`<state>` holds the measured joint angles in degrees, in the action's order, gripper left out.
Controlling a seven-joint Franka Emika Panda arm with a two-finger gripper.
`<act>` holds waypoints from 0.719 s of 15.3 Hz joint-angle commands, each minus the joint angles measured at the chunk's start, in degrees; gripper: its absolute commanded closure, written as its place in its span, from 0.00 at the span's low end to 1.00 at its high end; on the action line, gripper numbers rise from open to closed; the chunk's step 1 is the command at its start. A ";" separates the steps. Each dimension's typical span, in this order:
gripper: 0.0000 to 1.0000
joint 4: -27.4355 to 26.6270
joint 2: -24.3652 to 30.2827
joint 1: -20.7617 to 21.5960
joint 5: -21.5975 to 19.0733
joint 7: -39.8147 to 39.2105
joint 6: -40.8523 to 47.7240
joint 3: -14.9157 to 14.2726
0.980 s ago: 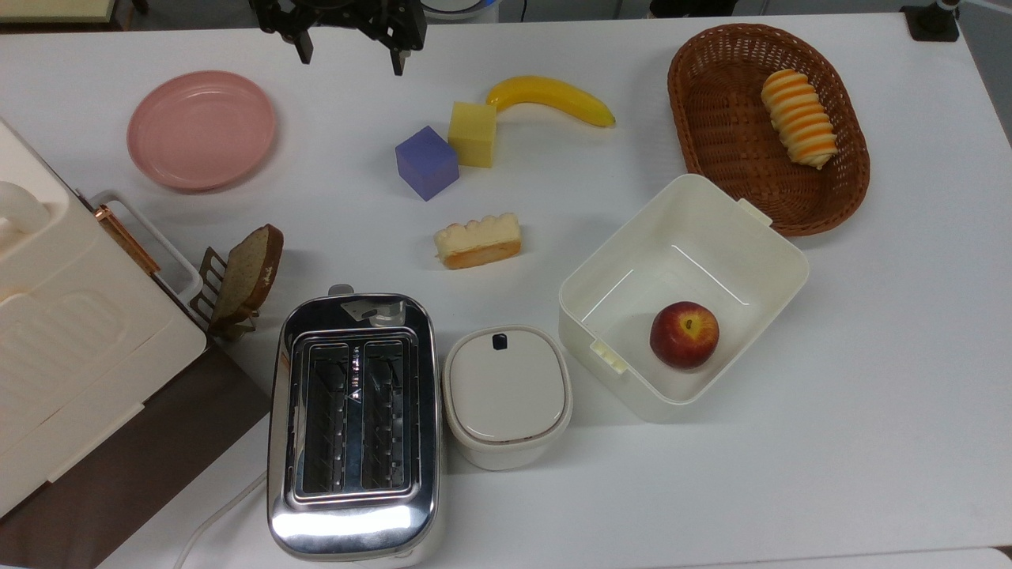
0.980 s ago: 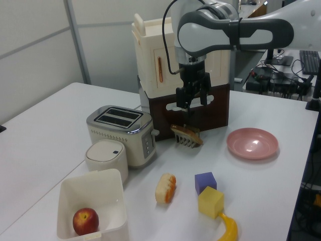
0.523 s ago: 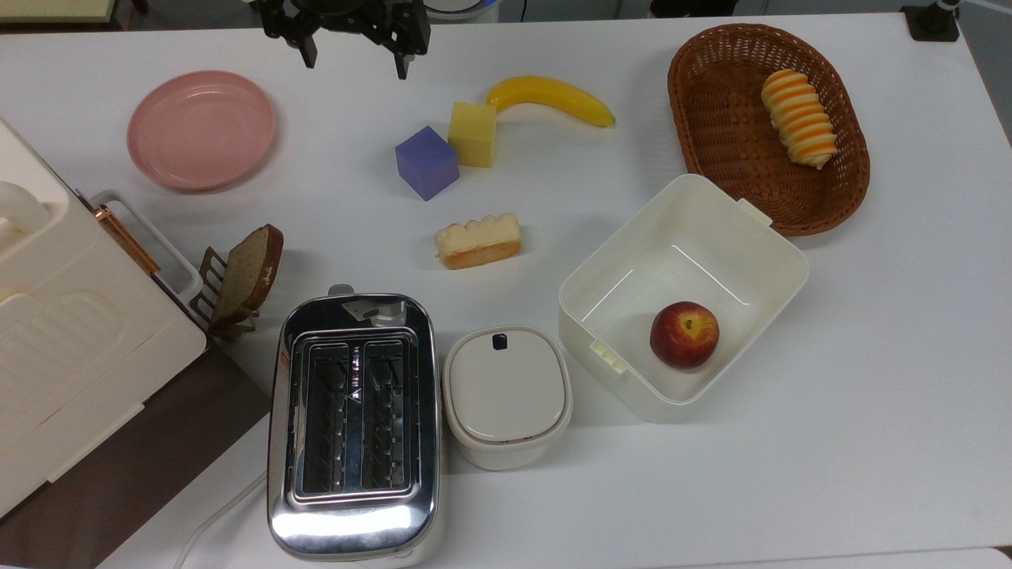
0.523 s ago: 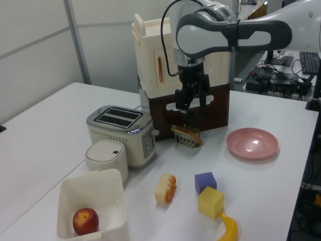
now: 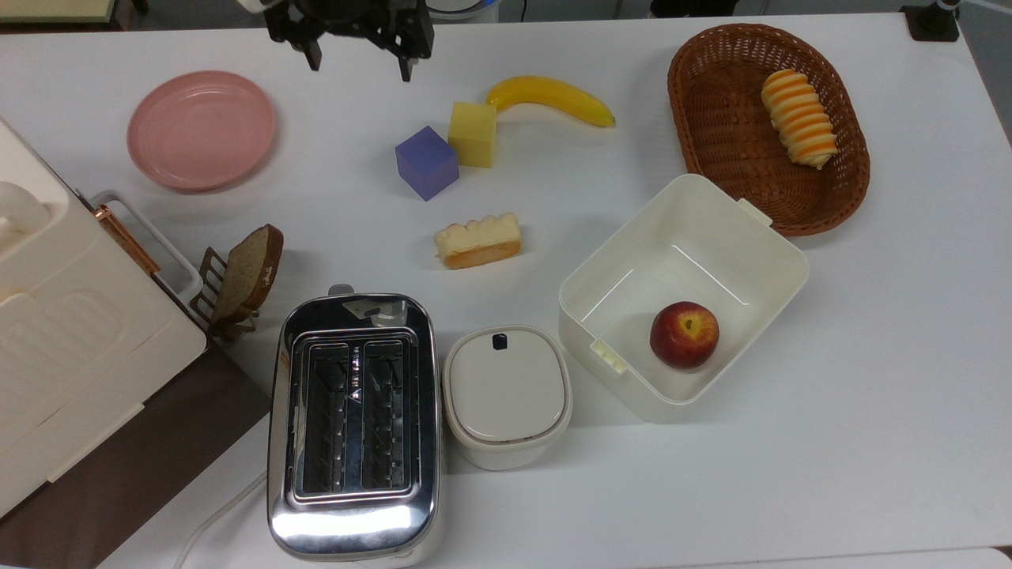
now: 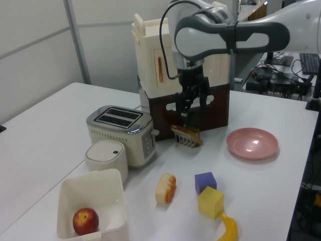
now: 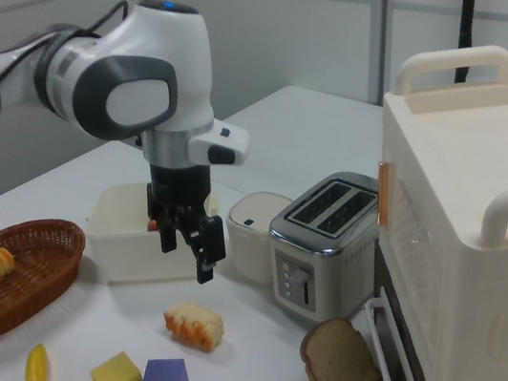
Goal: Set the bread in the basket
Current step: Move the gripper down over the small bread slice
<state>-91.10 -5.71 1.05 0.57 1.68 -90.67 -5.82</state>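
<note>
Bread (image 5: 477,241) lies untouched on the table (image 5: 870,395), between the purple cube (image 5: 426,162) and the toaster (image 5: 353,423), well apart from the basket (image 5: 711,118), which holds a striped roll (image 5: 798,117). Over the past second the claw (image 5: 360,57), fingers spread and empty, has crept slightly toward the bread in the top view while staying high. The approach seems barely begun; the grasp is not yet made.
</note>
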 commanded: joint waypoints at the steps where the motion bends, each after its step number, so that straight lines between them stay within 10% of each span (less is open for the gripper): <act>1: 0.00 -0.13 -3.60 2.28 0.66 -0.70 -0.90 0.54; 11: 0.00 -2.42 -10.98 4.83 4.51 -34.80 -7.48 0.54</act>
<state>-92.24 -13.76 3.84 1.64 -25.67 -93.35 -5.11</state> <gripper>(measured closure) 0.000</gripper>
